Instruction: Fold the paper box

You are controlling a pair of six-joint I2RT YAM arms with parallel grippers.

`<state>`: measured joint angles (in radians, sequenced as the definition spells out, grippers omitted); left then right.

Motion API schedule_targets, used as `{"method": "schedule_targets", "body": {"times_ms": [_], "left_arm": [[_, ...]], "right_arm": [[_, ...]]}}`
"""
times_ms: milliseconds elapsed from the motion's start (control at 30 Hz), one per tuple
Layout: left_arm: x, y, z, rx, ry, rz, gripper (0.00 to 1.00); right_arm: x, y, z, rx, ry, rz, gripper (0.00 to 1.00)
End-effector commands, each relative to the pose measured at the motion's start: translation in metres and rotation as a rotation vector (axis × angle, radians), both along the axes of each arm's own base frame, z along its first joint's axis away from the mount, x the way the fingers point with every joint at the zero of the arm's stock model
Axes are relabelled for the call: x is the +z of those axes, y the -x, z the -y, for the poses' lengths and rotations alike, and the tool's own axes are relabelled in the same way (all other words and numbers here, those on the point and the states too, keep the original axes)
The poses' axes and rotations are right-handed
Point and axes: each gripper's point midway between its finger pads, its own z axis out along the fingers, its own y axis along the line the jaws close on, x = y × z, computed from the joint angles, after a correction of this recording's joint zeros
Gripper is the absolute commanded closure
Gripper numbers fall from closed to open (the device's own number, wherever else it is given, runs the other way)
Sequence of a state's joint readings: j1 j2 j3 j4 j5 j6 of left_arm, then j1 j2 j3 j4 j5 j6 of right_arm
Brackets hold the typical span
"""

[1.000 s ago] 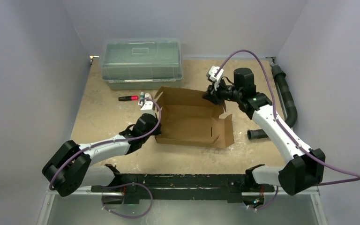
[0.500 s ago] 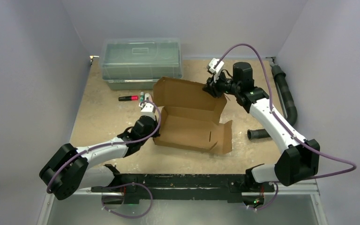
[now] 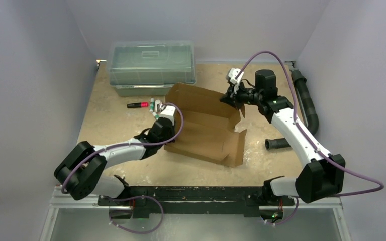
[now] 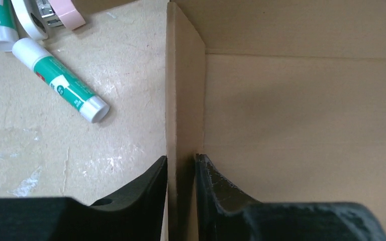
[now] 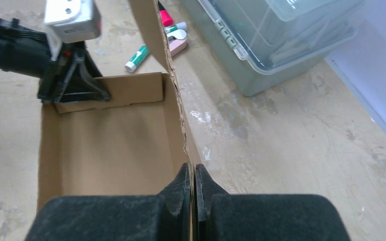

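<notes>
You are looking at a paper box sitting in the middle of the table, with its lid standing up along the far side. Behind it, at the far left, a plastic bin is resting on the table. Between bin and box, a marker, a glue stick and a stapler are lying just left of the box. A hose is lying along the right edge. Your left gripper is straddling the box's left wall. Your right gripper is pinching the lid's right end.
</notes>
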<state>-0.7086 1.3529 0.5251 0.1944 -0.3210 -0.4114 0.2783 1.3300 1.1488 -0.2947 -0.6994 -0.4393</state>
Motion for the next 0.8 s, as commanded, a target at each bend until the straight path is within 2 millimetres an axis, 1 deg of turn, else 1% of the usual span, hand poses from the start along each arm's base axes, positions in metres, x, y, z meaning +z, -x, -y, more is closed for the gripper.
{"method": "schedule_targets", "body": {"times_ms": [0,100,267,333,367,400,433,533,600,700,767], "left_arm": [[0.001,-0.008,0.012,-0.063,-0.084,-0.027,0.74],[-0.001,-0.016,0.014,-0.066,-0.12,-0.036,0.72],[-0.002,-0.024,0.017,-0.068,-0.15,-0.036,0.72],[-0.003,-0.027,0.016,-0.054,-0.164,-0.038,0.78],[-0.004,-0.028,0.015,-0.047,-0.174,-0.043,0.83],[-0.007,-0.028,0.014,-0.044,-0.186,-0.051,0.95],[-0.009,-0.029,0.012,-0.033,-0.202,-0.06,1.0],[-0.015,-0.03,0.004,0.001,-0.245,-0.072,1.0],[-0.018,-0.026,-0.005,0.023,-0.303,-0.08,1.0],[-0.017,-0.022,-0.008,0.029,-0.368,-0.064,1.0],[-0.018,-0.021,-0.004,0.023,-0.396,-0.057,1.0]], "right_arm": [[-0.01,0.02,-0.009,0.082,-0.031,-0.066,1.0],[-0.012,0.02,-0.009,0.083,-0.029,-0.072,1.0],[-0.013,0.019,-0.01,0.083,-0.03,-0.077,1.0],[-0.014,0.02,-0.01,0.083,-0.029,-0.079,1.0],[-0.014,0.02,-0.01,0.084,-0.03,-0.08,1.0],[-0.014,0.02,-0.01,0.084,-0.03,-0.08,1.0],[-0.014,0.02,-0.01,0.084,-0.03,-0.082,1.0],[-0.012,0.02,-0.01,0.082,-0.031,-0.077,1.0],[-0.011,0.021,-0.01,0.081,-0.033,-0.076,1.0],[-0.011,0.02,-0.01,0.077,-0.036,-0.079,1.0],[-0.012,0.019,-0.01,0.075,-0.036,-0.084,1.0]]}}
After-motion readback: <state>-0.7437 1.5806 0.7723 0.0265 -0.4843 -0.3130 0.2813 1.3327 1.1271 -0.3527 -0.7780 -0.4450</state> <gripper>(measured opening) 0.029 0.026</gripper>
